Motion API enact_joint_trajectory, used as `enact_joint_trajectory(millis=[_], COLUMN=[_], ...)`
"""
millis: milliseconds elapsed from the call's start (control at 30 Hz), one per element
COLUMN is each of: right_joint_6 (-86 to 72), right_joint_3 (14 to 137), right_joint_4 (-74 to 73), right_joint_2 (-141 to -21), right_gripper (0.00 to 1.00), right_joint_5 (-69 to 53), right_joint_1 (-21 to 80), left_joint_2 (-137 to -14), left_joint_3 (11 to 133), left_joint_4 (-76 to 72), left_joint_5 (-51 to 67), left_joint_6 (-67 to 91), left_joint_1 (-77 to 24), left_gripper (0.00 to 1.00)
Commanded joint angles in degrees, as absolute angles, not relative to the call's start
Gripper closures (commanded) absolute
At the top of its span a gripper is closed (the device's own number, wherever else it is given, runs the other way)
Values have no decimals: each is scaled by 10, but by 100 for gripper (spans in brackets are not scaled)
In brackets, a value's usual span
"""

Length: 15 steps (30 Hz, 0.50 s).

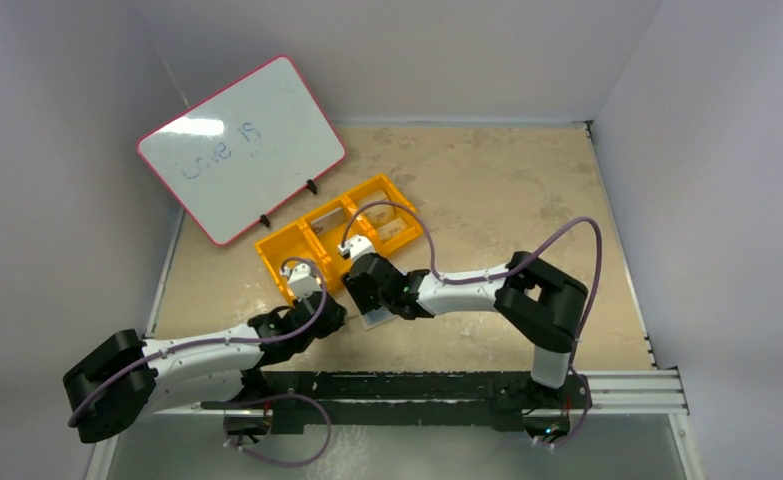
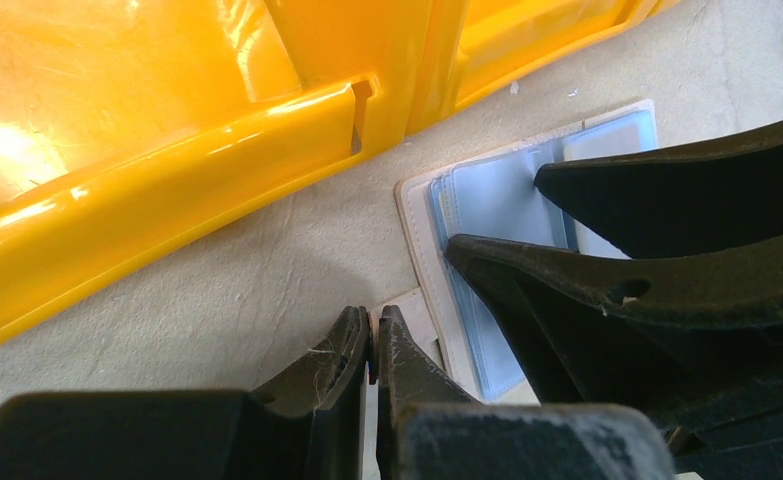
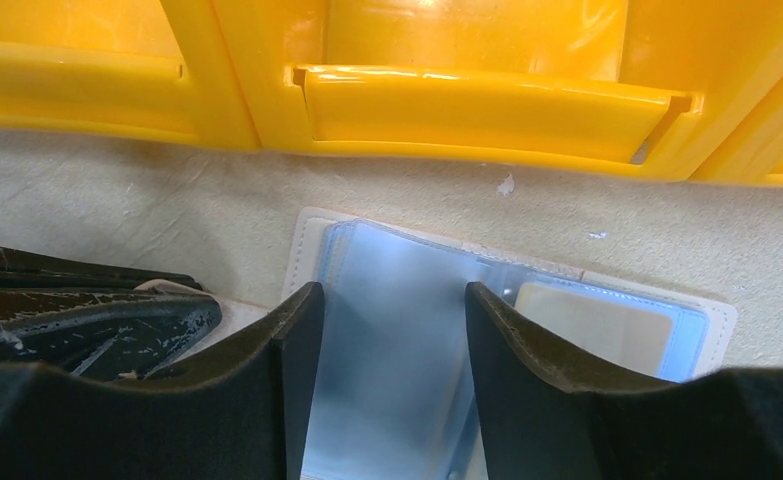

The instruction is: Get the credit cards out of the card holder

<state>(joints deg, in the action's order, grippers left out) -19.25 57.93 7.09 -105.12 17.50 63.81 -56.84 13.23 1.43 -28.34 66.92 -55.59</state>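
Tabletop (image 1: 487, 180), tan and mottled, fills the middle of the overhead view between pale walls. At its upper left a pink-rimmed whiteboard (image 1: 242, 150) stands tilted on two small black feet, with faint writing on it. Just below and to the right of it lies a yellow bin (image 1: 277, 255) with three compartments, set at a slant.

Both my arms reach in from the bottom edge and meet right below the bin. There the card holder (image 3: 397, 260) lies open and flat on the table, just beside the bin's long wall but not touching it, its light-blue panels edged in cream facing up. In the right-hand panel, lower right of my right wrist view, a tan card (image 3: 592, 330) sits in its clear pocket.

My right gripper (image 3: 392, 290) stands partly open over the holder, its two fingers (image 3: 297, 350) straddling the left-hand blue panel and clasping nothing. My left gripper (image 2: 372, 315) is at the holder's left edge, its jaws pressed together. A pale tan flat piece (image 2: 412, 308) lies right at their tips; I cannot tell whether its edge is pinched between them.
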Motion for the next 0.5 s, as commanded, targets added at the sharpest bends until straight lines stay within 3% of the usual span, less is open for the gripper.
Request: enact_joint_trajectory(millis=[0,100,300,467], right_joint_6=[-200,-211,-217,-242], right_joint_3=[559,539,540,543], right_joint_4=[5,-1,-5,-13], right_joint_2=[-1078,-1078,-1085,-1049], right_gripper=[48,61,71,85], right_joint_5=[200,225,243,268], right_joint_1=[642,642,642,640], left_joint_2=[-557,-557,-559,-559], left_joint_3=[132,132,132,131], left_joint_4=[23,25,25,30], left_joint_5=[-296,-298,-297,-297], left_joint_6=[674,673,674,677], left_joint_1=[-559,-559,-559,-559], left_gripper=[100,100,100,100])
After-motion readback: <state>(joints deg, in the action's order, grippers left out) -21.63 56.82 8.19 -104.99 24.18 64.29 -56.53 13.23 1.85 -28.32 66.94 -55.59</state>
